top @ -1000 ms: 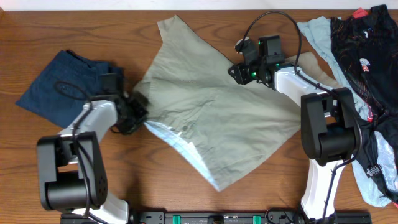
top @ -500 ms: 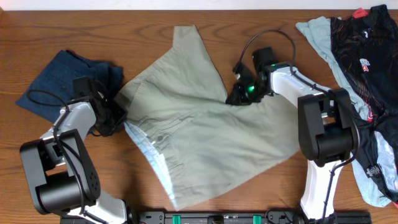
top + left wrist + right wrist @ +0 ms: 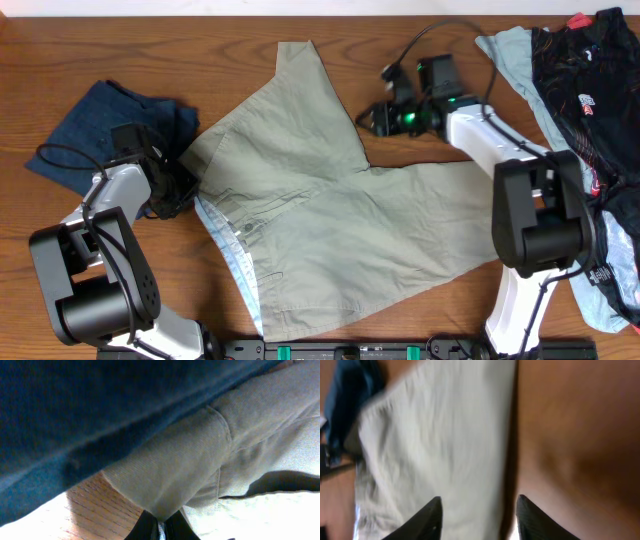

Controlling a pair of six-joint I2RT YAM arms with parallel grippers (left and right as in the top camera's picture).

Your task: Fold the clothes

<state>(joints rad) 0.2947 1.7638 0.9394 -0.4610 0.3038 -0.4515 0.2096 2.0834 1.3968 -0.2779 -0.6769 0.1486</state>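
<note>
The khaki-beige shorts [image 3: 330, 220] lie spread across the middle of the table, one leg pointing to the far edge, the other to the right. The pale blue waistband lining [image 3: 235, 262] shows along the left edge. My left gripper [image 3: 183, 180] is shut on the waistband corner, next to the blue garment; in the left wrist view the khaki cloth [image 3: 200, 460] is pinched between the fingers [image 3: 161, 527]. My right gripper [image 3: 372, 117] is open and empty, just right of the far leg; the right wrist view shows its fingers [image 3: 477, 510] apart over the cloth edge [image 3: 445, 445] and bare wood.
A folded dark blue garment [image 3: 105, 130] lies at the far left, touching the shorts' corner. A pile of clothes, pale blue [image 3: 510, 60] and black with red print [image 3: 590, 90], fills the right edge. The wooden table [image 3: 420, 300] shows at the front.
My right gripper stayed open and rose a little. The shorts slid leftward with my left gripper, and their right leg has spread out flat.
</note>
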